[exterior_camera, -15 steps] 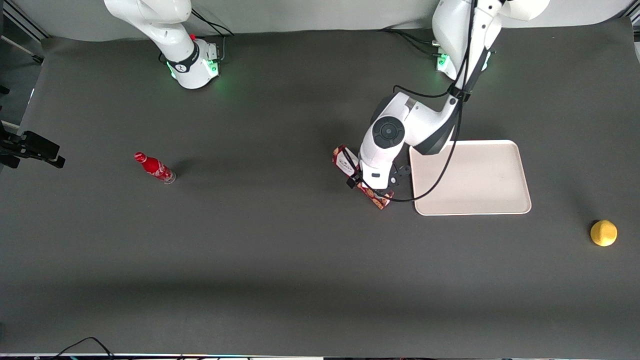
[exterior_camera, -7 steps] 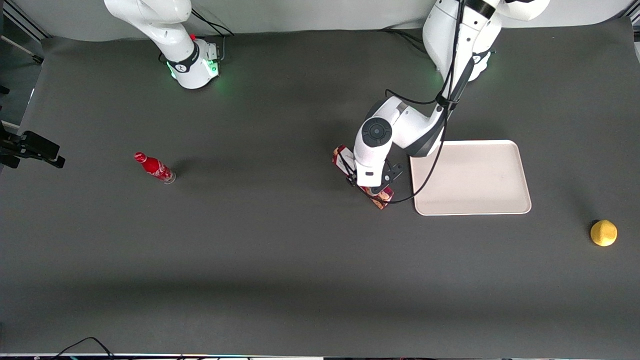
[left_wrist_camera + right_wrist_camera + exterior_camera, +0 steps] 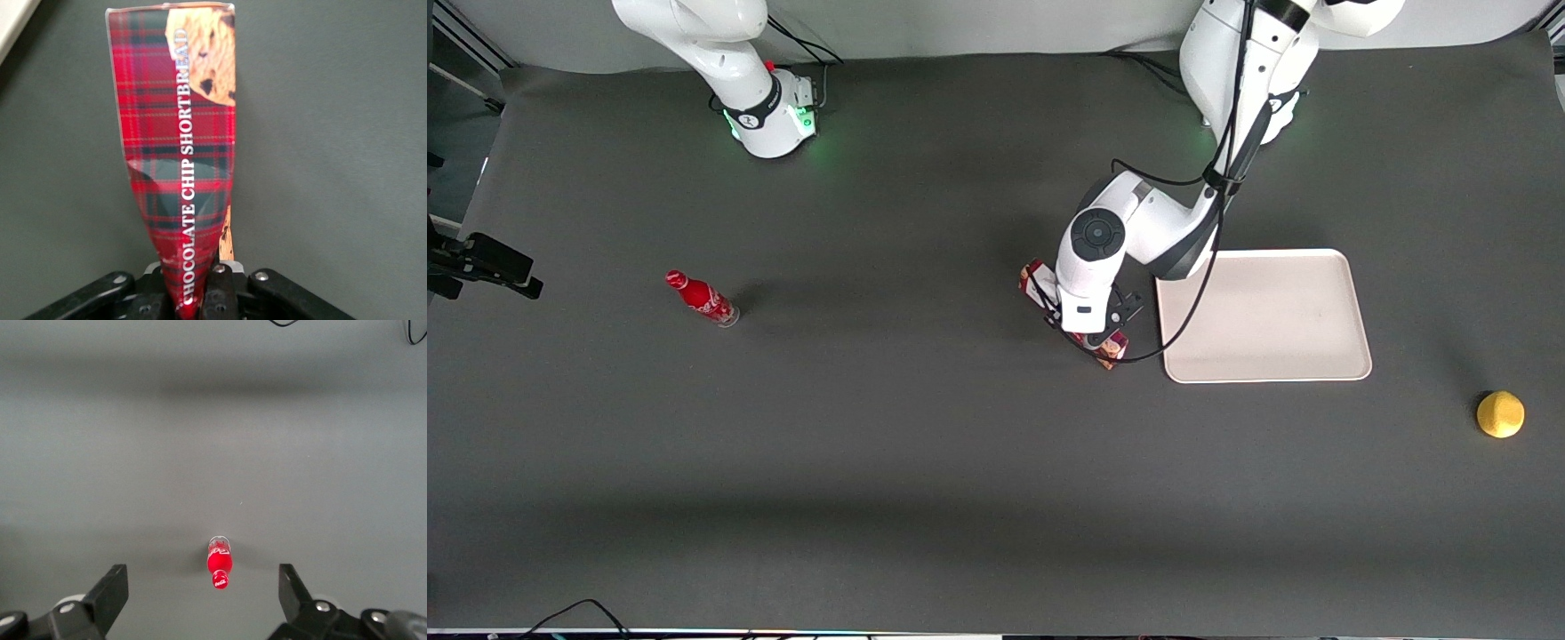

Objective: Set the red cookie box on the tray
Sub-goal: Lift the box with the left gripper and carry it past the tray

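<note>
The red cookie box [image 3: 1112,348] lies on the dark table beside the tray [image 3: 1280,338], on the side toward the parked arm. Its white label end [image 3: 1037,281] points away from the front camera. My gripper [image 3: 1089,331] sits down over the box's middle and hides that part. In the left wrist view the gripper [image 3: 197,285] is shut on the red tartan box [image 3: 177,133], whose carton is pinched and dented between the fingers [image 3: 220,288]. A pale sliver of the tray [image 3: 9,20] shows at that view's edge.
A small red bottle [image 3: 703,299] stands toward the parked arm's end of the table and also shows as the bottle [image 3: 219,565] in the right wrist view. A yellow fruit [image 3: 1500,414] lies toward the working arm's end, nearer the front camera than the tray.
The wrist has come down lower over the box. The box's end nearer the front camera has moved slightly. Over the last half second the arm has hardly moved.
</note>
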`<action>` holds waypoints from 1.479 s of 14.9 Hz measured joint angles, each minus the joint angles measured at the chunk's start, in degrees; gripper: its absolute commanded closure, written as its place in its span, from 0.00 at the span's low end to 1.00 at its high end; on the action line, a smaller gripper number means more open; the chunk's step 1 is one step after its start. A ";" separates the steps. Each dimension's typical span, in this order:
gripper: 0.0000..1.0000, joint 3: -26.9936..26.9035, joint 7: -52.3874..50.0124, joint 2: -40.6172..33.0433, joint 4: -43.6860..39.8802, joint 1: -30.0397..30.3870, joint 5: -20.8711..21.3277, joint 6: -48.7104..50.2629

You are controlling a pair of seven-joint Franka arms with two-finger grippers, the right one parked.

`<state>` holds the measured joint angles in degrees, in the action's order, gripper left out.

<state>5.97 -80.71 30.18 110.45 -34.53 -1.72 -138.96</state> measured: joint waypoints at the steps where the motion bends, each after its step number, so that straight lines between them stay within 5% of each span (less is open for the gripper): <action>1: 1.00 -0.04 1.06 -0.06 -0.41 0.12 0.15 0.00; 5: 1.00 -0.67 11.41 -1.96 -4.80 3.37 0.17 6.26; 12: 1.00 -1.95 36.45 -7.41 -26.85 14.78 -1.22 40.87; 15: 1.00 -8.16 51.68 -8.14 -32.93 16.29 -1.23 51.47; 18: 1.00 -16.72 67.12 -9.54 -30.77 16.97 -0.47 51.31; 22: 1.00 -23.97 80.04 -12.81 -19.16 17.53 0.79 39.56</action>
<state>-18.00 -0.67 17.37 91.29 -17.01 -0.93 -99.40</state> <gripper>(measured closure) 0.899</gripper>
